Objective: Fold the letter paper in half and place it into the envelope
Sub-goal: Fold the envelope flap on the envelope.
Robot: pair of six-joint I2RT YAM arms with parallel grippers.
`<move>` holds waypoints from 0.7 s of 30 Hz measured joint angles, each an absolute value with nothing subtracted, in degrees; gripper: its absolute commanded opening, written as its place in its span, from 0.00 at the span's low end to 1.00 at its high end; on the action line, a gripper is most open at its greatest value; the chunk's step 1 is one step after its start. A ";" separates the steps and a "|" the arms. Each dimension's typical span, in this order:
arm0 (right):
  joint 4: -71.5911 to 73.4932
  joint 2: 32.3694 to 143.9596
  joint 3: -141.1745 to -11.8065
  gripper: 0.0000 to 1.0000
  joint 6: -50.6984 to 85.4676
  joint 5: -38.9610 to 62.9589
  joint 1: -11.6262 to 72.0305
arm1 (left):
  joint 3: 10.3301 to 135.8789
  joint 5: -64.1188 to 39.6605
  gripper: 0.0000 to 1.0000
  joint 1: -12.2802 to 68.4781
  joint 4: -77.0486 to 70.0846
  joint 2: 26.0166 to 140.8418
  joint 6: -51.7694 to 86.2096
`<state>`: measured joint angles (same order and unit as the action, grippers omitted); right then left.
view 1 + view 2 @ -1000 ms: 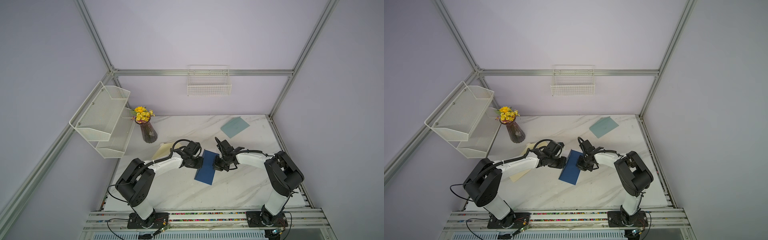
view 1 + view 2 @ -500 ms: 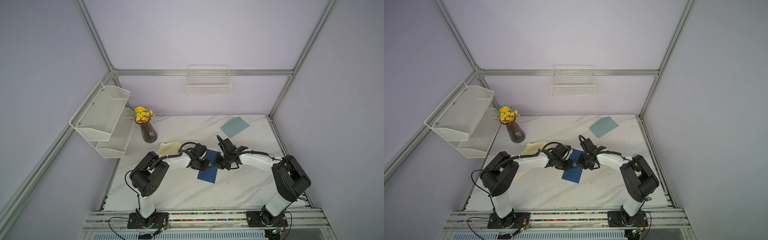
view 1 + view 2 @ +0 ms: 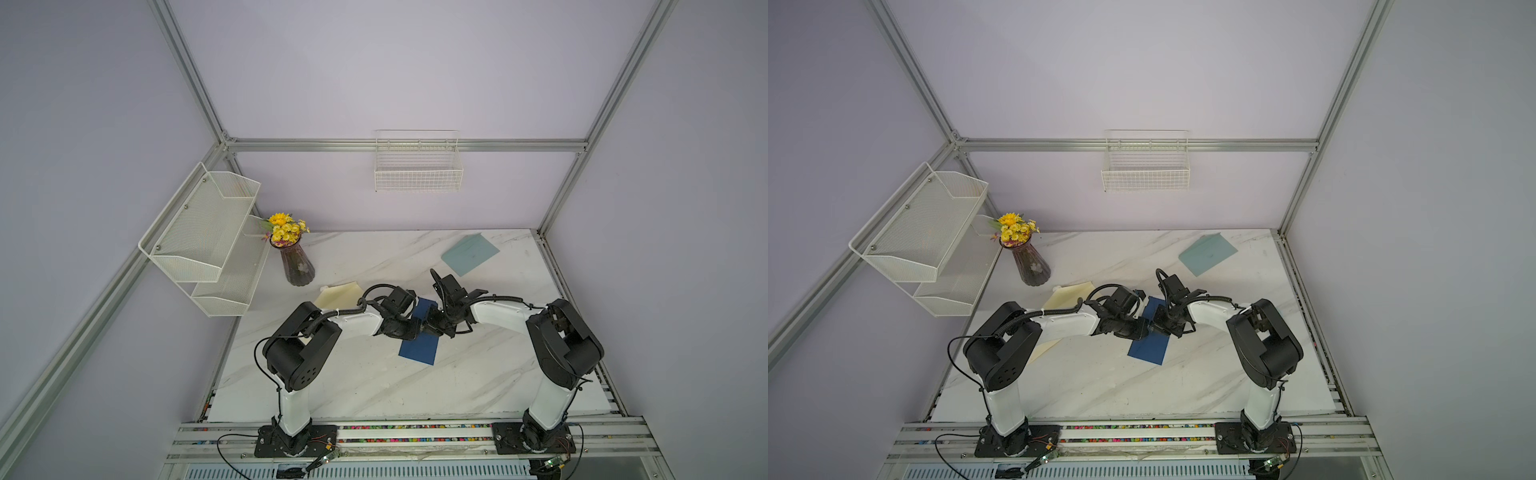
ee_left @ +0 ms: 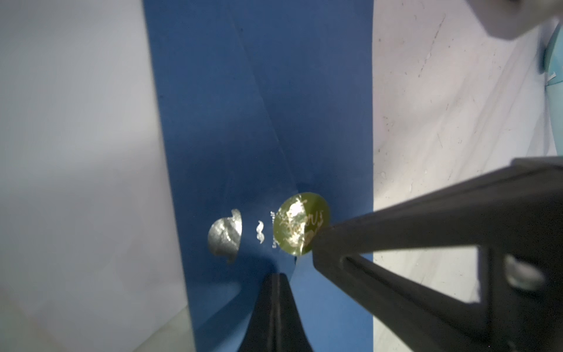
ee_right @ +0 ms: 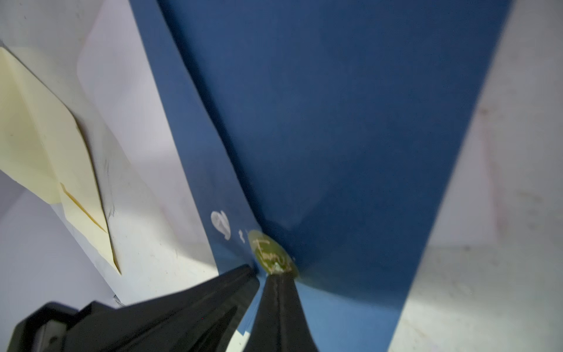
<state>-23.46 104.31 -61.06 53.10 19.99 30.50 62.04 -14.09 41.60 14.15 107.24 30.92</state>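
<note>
My left pincer (image 4: 275, 277) and right pincer (image 5: 278, 276) clamp the dark blue envelope (image 3: 419, 351).
Pulling apart could tear the flap by the gold seal (image 4: 301, 227) just ahead.

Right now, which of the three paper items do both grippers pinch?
The dark blue one, bearing a round gold sticker; the pale teal one and the cream one lie apart, ungripped.

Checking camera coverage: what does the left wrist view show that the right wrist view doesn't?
Left wrist only: an edge of a pale teal sheet. Right wrist only: the cream paper. Both: the dark blue envelope, its gold sticker, and the left gripper and right gripper, jaws shut, pinching the envelope beside that sticker.
</note>
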 measured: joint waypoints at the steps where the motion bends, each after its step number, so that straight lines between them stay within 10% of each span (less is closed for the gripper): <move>1: -23.31 105.06 -61.43 0.00 53.10 20.23 30.37 | 62.04 -14.13 0.00 41.60 14.13 107.24 30.92; 21: -25.36 106.06 -63.07 0.00 52.84 17.10 29.36 | 62.96 -13.82 0.00 41.65 15.88 107.37 30.85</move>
